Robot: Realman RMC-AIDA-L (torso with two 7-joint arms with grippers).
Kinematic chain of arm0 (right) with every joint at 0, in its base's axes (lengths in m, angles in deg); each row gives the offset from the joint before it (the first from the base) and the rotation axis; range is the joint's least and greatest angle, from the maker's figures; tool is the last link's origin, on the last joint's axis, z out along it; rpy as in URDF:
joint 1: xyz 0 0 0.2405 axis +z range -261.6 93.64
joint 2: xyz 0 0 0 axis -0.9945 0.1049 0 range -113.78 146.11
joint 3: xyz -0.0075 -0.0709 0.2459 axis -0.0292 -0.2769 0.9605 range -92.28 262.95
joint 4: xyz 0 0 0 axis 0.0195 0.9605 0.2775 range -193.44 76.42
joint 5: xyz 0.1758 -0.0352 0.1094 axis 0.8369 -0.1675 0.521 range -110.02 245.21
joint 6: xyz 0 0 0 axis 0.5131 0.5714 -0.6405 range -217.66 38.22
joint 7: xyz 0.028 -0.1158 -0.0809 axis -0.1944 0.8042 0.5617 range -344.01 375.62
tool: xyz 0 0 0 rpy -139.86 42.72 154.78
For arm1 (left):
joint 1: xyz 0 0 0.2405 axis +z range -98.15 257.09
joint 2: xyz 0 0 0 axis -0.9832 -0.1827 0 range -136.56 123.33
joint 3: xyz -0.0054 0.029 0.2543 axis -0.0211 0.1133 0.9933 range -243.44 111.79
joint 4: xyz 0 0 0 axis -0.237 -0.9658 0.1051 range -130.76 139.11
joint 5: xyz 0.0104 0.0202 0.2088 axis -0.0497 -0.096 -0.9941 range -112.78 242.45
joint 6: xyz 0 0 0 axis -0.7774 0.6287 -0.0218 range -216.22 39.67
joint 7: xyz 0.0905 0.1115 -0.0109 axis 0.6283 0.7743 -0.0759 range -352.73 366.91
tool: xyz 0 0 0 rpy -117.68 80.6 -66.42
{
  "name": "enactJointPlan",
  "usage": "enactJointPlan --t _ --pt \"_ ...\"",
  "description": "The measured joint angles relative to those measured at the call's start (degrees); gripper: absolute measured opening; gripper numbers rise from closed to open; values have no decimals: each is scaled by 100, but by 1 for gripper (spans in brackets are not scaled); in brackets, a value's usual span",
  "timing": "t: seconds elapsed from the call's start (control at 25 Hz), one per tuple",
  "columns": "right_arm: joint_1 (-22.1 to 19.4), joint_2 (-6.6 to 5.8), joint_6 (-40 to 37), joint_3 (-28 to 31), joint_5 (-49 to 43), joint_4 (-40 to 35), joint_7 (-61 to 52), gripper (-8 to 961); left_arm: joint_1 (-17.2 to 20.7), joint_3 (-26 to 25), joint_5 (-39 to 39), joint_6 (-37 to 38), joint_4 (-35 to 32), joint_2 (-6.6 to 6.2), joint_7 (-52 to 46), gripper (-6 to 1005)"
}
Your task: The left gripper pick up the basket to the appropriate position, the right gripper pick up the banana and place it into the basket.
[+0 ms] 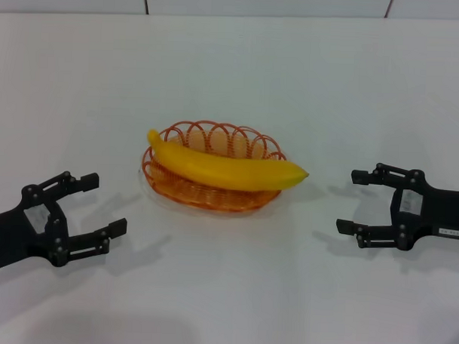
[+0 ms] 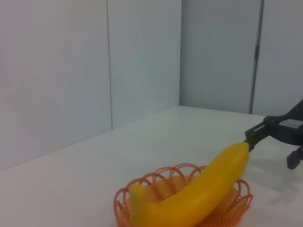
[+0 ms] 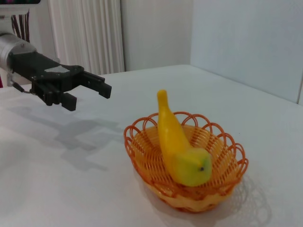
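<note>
The orange wire basket stands on the white table near the middle. The yellow banana lies across it, resting on the rim, its tip poking out over the right side. My left gripper is open and empty, low at the left, clear of the basket. My right gripper is open and empty at the right, a little beyond the banana's tip. The left wrist view shows the basket, the banana and the right gripper behind. The right wrist view shows the basket, the banana and the left gripper.
The white table stretches all around the basket. A pale wall stands along its far edge. Curtains hang behind the left arm in the right wrist view.
</note>
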Motion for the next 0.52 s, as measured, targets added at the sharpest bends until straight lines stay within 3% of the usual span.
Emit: enactJointPlan --t 0.52 --pt "-3 3 -32 22 49 5 0 905 17 0 0 0 0 -1 0 890"
